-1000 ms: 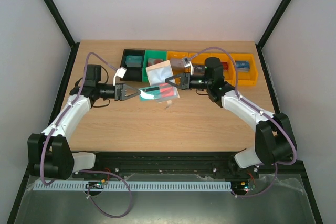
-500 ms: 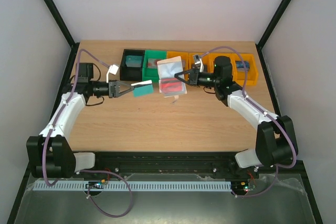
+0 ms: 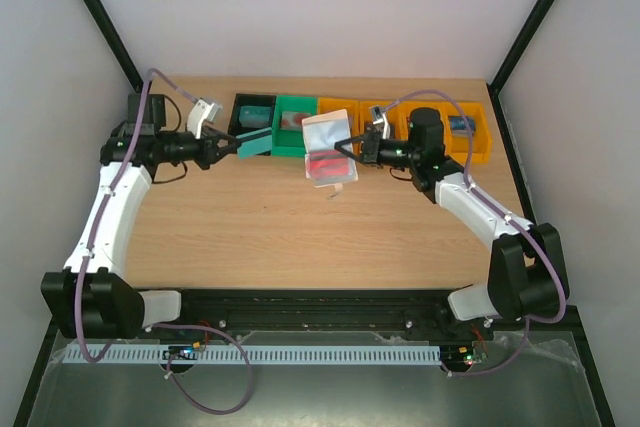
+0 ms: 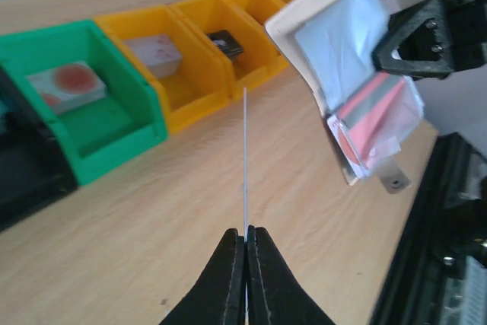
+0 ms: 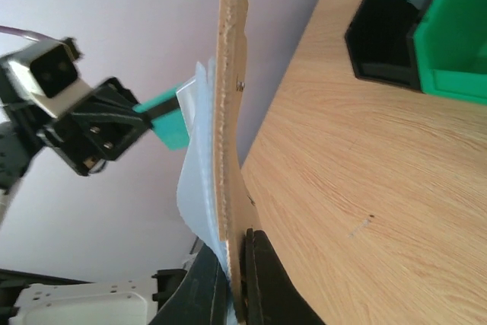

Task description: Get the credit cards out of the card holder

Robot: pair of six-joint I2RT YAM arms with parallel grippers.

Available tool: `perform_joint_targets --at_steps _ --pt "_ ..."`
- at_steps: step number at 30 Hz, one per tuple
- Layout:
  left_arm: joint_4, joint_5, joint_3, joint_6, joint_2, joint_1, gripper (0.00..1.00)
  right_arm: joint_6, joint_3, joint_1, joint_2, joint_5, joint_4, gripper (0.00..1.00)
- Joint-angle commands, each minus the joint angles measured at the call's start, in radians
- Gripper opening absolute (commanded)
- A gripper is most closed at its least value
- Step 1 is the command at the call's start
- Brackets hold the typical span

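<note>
Teal credit card [image 3: 256, 143] is pinched edge-on between the fully closed fingers of the left gripper [image 4: 246, 237]. It's held in the air right at the front lip of the black bin [image 3: 240, 107], close to where that meets the green bin [image 3: 296, 102]. The card holder [image 3: 325, 132] is clamped by one edge in the closed right gripper [image 3: 348, 150] and hung open above the table [image 3: 300, 237], well apart from the left arm. A red card [image 3: 322, 160] can be seen in its lower sleeve, so the job is judged only partly done.

Drop-off looks like the step in hand. Something teal is already lying in the black bin, so that's probably where this one is meant to go. The card should be carried fully past the rim before the fingers are let open, otherwise it could get tipped on the lip and slid out onto the table. The holder is best kept steady and spread open for the next pull.
</note>
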Motion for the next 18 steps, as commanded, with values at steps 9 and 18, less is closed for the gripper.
perform_joint_targets --at_steps 9,18 --pt "-0.042 -0.159 0.07 0.092 0.029 -0.045 0.02 -0.05 -0.166 0.019 0.111 0.056 -0.101 0.02" --pt "-0.161 -0.053 0.14 0.142 0.037 -0.113 0.02 -0.236 -0.099 0.032 0.311 0.125 -0.313 0.16"
